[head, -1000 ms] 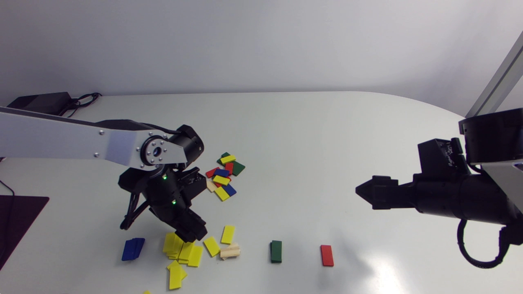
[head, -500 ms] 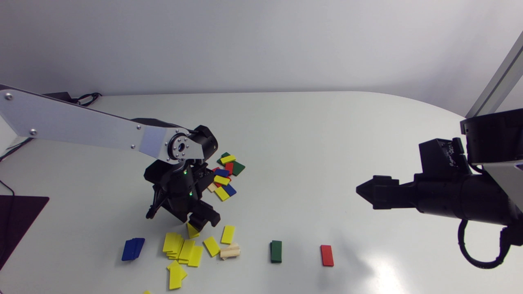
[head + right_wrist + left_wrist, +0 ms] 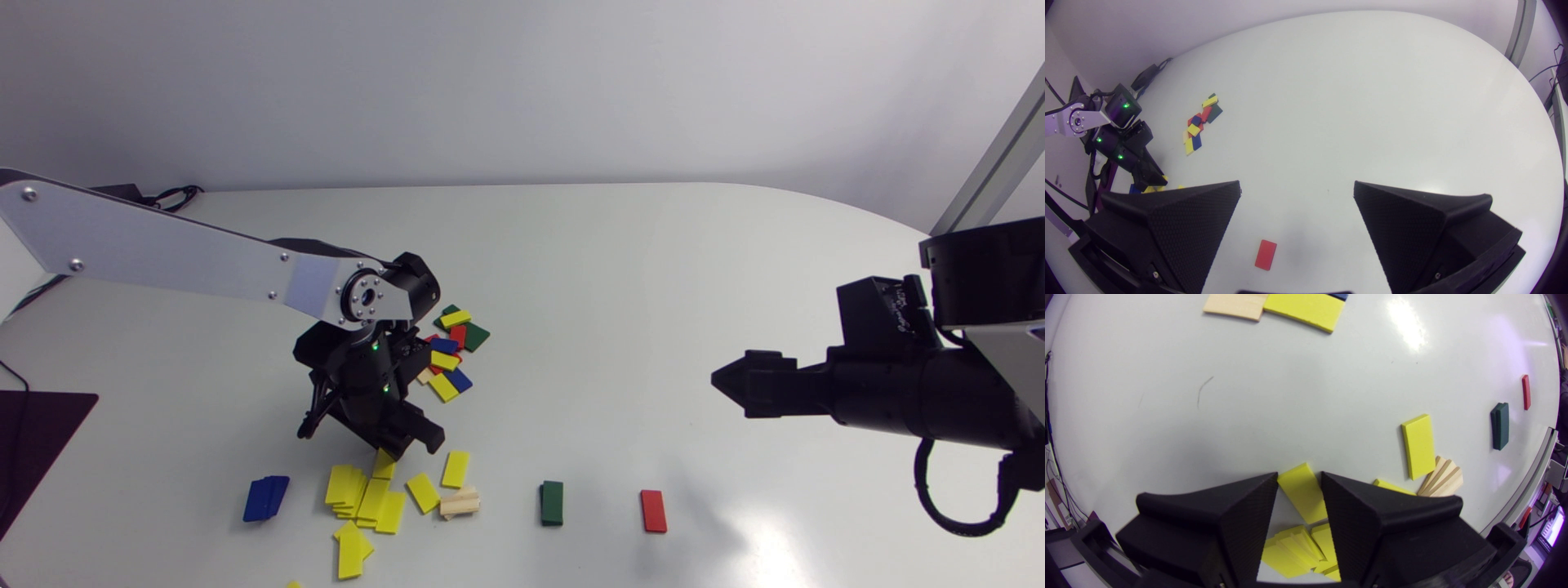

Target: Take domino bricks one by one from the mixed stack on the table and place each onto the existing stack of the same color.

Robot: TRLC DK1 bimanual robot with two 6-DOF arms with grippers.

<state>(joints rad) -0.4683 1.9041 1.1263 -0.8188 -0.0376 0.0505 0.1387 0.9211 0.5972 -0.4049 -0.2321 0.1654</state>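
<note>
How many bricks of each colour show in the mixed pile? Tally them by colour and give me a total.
Yellow bricks: 3
Blue bricks: 2
Red bricks: 3
Green bricks: 2
Wooden brick: 1
Total: 11 showing; any bricks underneath are hidden.

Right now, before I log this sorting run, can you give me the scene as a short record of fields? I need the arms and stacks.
left end effector: above the yellow stack, a yellow brick at its tip; grip unclear
right end effector: open, holding nothing
mixed pile: several bricks of mixed colours
other stacks: blue stack, wooden stack, green stack, red brick
loose yellow bricks: several lying around the yellow stack
</note>
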